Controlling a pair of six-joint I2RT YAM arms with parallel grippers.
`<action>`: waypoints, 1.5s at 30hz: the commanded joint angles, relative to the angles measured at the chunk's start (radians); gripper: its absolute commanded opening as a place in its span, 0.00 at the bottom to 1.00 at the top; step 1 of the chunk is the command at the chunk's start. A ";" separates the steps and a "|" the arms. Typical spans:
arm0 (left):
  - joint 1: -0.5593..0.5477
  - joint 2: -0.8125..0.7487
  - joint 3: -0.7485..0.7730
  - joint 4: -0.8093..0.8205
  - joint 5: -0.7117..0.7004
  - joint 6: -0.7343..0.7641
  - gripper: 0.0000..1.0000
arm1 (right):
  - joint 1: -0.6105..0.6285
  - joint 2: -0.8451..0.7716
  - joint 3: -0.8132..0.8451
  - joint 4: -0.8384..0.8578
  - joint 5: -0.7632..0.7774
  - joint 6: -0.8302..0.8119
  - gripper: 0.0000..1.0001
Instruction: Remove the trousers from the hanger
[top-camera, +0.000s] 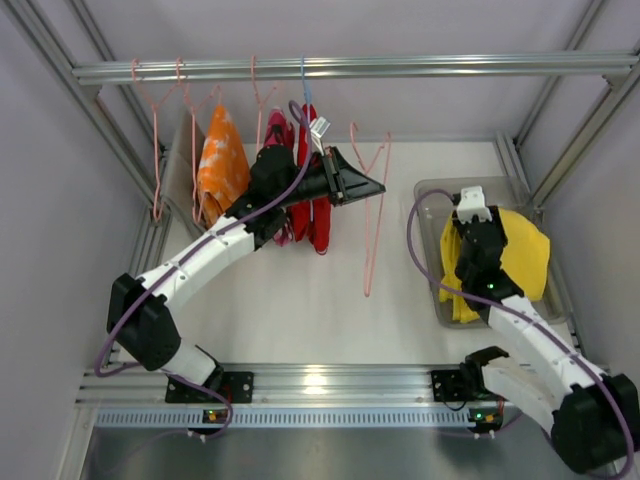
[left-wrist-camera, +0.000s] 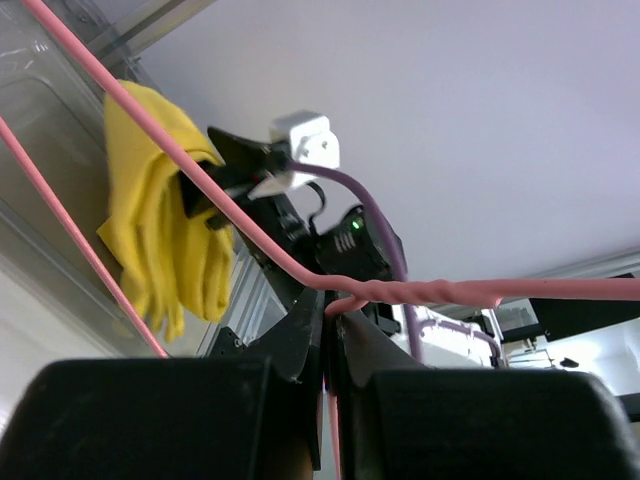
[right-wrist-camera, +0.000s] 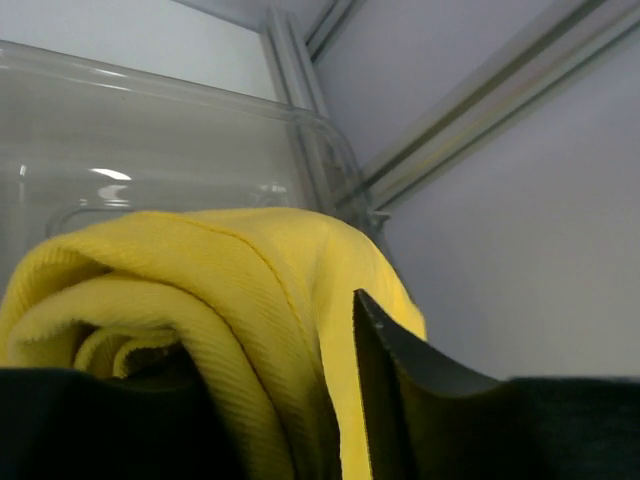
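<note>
Right gripper (right-wrist-camera: 265, 370) opening on the bunched trousers (right-wrist-camera: 200, 260) over the clear bin (right-wrist-camera: 200, 130), left gripper (left-wrist-camera: 328, 360) pinching the bare hanger (left-wrist-camera: 450, 292) just beside that bin: risks spilling cloth over the bin's rim onto the worktop (top-camera: 300, 300) if released off-centre or snagged on withdrawal.

Text: nothing readable is showing in any of the three views.
Labels and brands: none is appearing legibly on any surface.
Numbers and signs: none is appearing legibly either.
</note>
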 joint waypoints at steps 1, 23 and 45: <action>0.003 -0.009 0.034 0.095 0.025 -0.020 0.00 | -0.070 0.130 0.085 0.239 -0.105 0.040 0.49; -0.069 0.014 0.112 -0.132 -0.065 0.198 0.00 | -0.227 -0.384 0.407 -0.650 -0.937 0.368 0.93; -0.327 0.232 0.528 -0.649 -0.676 0.311 0.00 | -0.166 -0.267 0.374 -0.434 -1.484 0.973 0.45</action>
